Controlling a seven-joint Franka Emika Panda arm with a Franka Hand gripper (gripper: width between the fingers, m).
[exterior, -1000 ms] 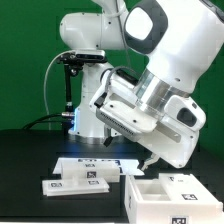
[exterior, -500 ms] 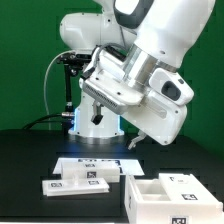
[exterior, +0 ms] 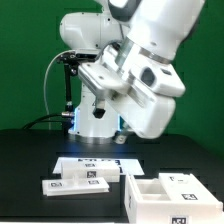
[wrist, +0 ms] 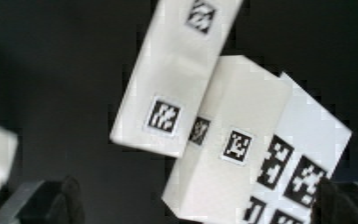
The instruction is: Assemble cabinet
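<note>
Filling the upper half of the exterior view, the glossy white robot arm (exterior: 150, 70) leans across from that view's right, its bulky wrist section tilted and raised well above the parts. Behind it hangs a plain green backdrop (exterior: 25, 60). Below lies the black table (exterior: 25, 170), which carries all the loose pieces.

At the exterior view's lower right stands the white plastic cabinet box (exterior: 140, 205). Its open side faces up, so its inner compartments show, and a black-and-white square tag sits on its top edge. It rests on the table, and nothing holds it.

Farther back, the marker board (exterior: 95, 161) lies flat, a thin white sheet with a row of small tags. In front of it, just beside the box on the exterior view's left, flat white panels (exterior: 78, 182) lie side by side. They too carry tags and are apart from the arm.

The wrist view looks down from a height on several white tagged pieces against the dark table. The picture is blurred, so I cannot tell which piece is which.

The gripper (wrist: 185, 208) shows in both views. Its dark fingers (wrist: 51, 202) stand wide apart at the wrist view's edge. The jaws are spread and empty, and they grasp nothing.
</note>
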